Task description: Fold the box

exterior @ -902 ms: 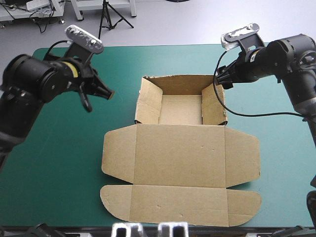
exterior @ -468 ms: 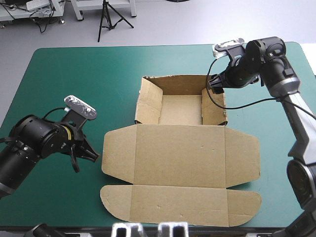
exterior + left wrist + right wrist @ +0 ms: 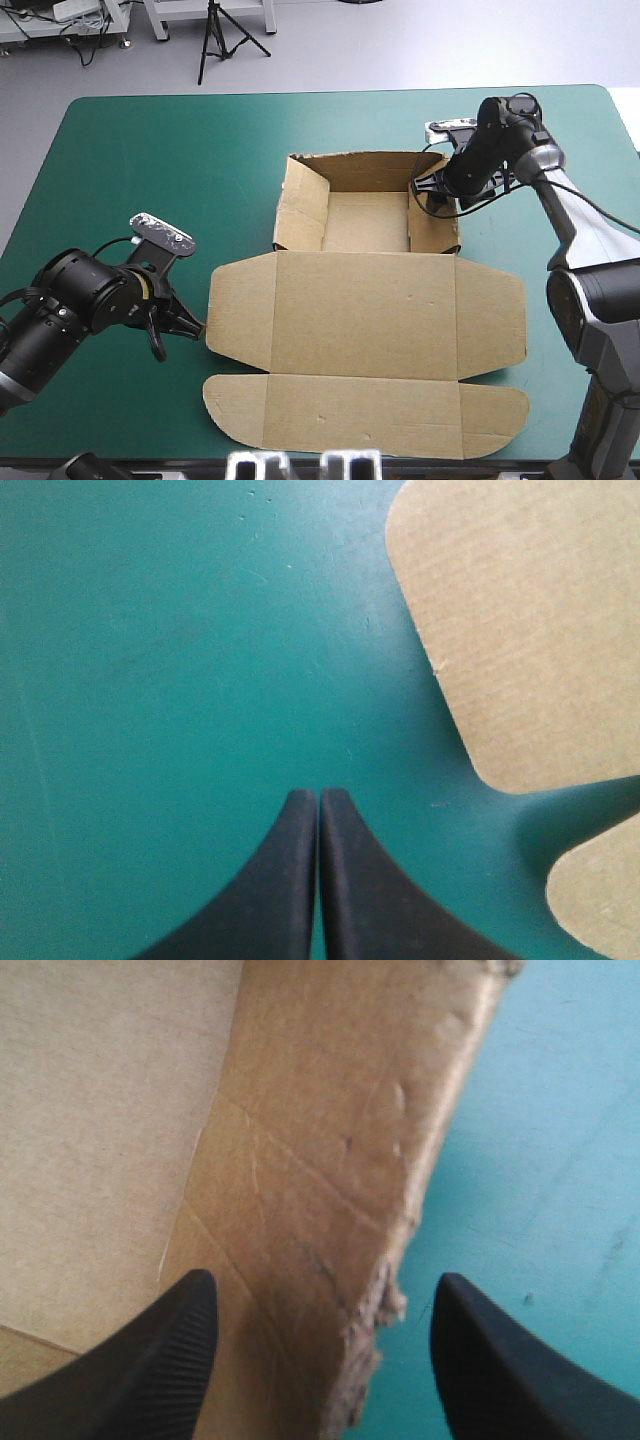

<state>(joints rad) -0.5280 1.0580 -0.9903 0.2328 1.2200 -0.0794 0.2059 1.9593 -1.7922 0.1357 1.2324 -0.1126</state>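
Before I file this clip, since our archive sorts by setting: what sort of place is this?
Probably a robot test bench: a table with a teal-green cover, one brown box half folded on it, a robot's left tool shut beside it, right tool open astride its wall.

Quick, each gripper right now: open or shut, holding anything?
Left gripper: jaws shut, holding nothing, above the teal-green table cover.
Right gripper: jaws open, either side of a raised wall of the brown cardboard box.
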